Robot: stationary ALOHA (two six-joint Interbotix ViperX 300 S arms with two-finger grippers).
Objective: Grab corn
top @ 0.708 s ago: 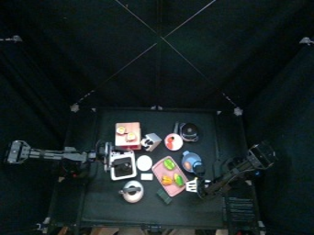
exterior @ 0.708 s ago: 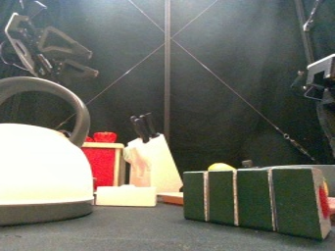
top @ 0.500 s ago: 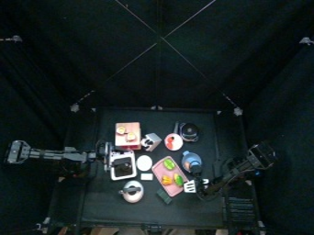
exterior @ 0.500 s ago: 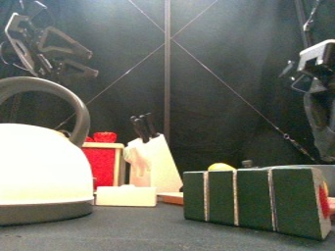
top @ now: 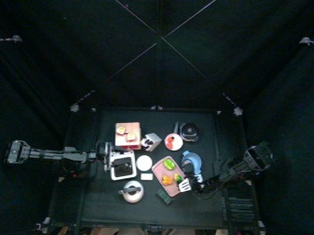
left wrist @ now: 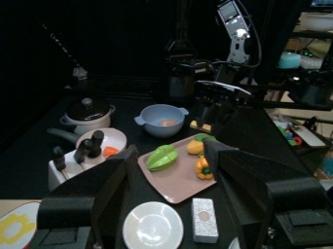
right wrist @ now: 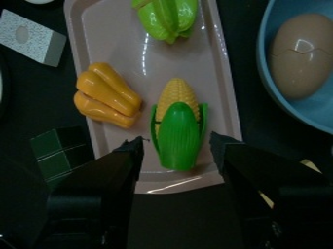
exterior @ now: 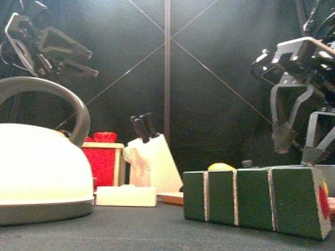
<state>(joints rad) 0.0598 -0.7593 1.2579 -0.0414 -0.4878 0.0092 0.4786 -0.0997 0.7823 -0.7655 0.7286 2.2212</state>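
now | corn [right wrist: 178,134] lies on pink tray [right wrist: 92,44], beside the orange pepper [right wrist: 108,94] | right end effector [right wrist: 173,156] jaws apart, directly over the corn | left end effector [left wrist: 173,199] jaws apart, away from tray

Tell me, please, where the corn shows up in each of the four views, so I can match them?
Top view: the corn is a tiny speck on the pink tray, near the right gripper.
Front view: not visible; green blocks stand in front.
Left wrist view: corn on the tray's far edge.
Right wrist view: corn centred between the open jaws.
Shared landmark: the pink tray.
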